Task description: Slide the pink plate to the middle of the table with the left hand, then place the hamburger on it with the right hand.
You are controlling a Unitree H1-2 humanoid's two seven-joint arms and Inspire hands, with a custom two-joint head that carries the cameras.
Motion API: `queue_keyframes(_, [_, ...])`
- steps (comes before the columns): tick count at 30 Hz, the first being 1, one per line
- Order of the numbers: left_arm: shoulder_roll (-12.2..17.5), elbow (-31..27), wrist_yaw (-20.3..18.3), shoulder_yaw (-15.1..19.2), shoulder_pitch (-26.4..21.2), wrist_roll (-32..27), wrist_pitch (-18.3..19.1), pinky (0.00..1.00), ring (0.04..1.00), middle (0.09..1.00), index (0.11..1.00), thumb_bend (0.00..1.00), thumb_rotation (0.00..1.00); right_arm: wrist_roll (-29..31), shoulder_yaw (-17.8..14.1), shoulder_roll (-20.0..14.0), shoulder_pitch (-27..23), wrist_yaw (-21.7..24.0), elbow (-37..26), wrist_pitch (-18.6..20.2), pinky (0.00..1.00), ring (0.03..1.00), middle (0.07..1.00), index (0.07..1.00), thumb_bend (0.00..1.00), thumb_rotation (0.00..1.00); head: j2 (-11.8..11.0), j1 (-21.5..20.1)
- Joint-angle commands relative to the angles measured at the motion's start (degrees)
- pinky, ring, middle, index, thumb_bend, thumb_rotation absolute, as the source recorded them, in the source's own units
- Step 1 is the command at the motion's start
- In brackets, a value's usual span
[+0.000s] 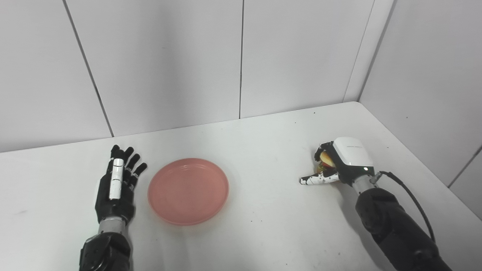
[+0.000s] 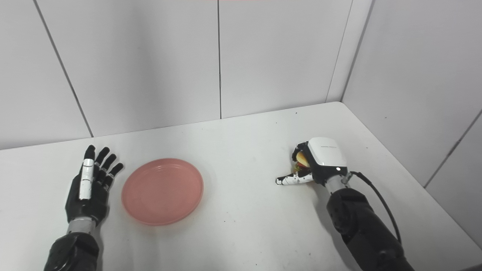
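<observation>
The black left hand (image 1: 115,188) lay flat, fingers spread, beside the round pink plastic plate (image 1: 188,191); the right hand (image 1: 339,163) curled around the hamburger (image 1: 327,162), needing a firm, level lift.

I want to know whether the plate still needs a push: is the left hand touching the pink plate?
No: the left hand lies open on the table with a strip of bare tabletop between it and the pink plate.
</observation>
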Motion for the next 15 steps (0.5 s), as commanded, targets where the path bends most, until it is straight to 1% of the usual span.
queue_keyframes(1, [-0.45, 0.44, 0.3, -0.28, -0.25, 0.21, 0.97, 0.82, 0.905, 0.923, 0.976, 0.8, 0.67, -0.43, 0.06, 0.47, -1.08, -0.56, -4.93, -1.09, 0.21, 0.268, 0.346, 0.476, 0.53, 0.19, -0.26, 1.67])
queue_keyframes(5, [-0.51, 0.79, 0.59, -0.78, -0.14, 0.82, 0.85, 0.83, 0.916, 0.921, 0.972, 0.8, 0.69, 0.15, -0.5, 1.04, -1.25, 3.16, -11.02, 0.74, 0.2, 0.256, 0.334, 0.475, 0.51, 0.18, -0.36, 2.82])
queue_keyframes(7, [-0.59, 0.94, 0.74, -0.93, -0.14, 0.96, 0.77, 0.84, 0.911, 0.917, 0.973, 0.8, 0.69, 0.04, -0.94, 0.93, -1.83, 4.39, -13.8, 0.07, 0.2, 0.267, 0.347, 0.476, 0.51, 0.18, -0.4, 3.1])
queue_keyframes(9, [-0.56, 1.48, 0.79, -1.09, -0.25, 1.23, 0.48, 0.83, 0.909, 0.915, 0.978, 0.79, 0.68, -0.2, -1.28, 0.75, -2.66, 4.07, -16.14, -1.79, 0.22, 0.281, 0.36, 0.478, 0.51, 0.17, -0.63, 3.64])
queue_keyframes(11, [-0.65, 2.47, 0.87, -1.19, -0.42, 1.6, -0.21, 0.83, 0.913, 0.918, 0.98, 0.77, 0.69, -0.14, -1.49, 0.83, -3.45, 4.14, -17.95, -2.86, 0.21, 0.275, 0.351, 0.478, 0.51, 0.17, -1.01, 4.39])
queue_keyframes(13, [-0.82, 3.36, 1.05, -1.37, -0.52, 2.34, -1.0, 0.82, 0.914, 0.918, 0.975, 0.77, 0.7, -0.88, -1.24, 1.32, -4.16, 4.9, -20.03, -2.6, 0.21, 0.268, 0.344, 0.478, 0.51, 0.17, -1.26, 5.11])
queue_keyframes(15, [-0.94, 4.38, 1.22, -1.61, -0.64, 3.13, -1.91, 0.81, 0.919, 0.926, 0.975, 0.76, 0.71, -1.42, -0.74, 1.93, -5.12, 6.08, -21.76, -2.01, 0.22, 0.281, 0.355, 0.478, 0.52, 0.17, -1.54, 6.47])
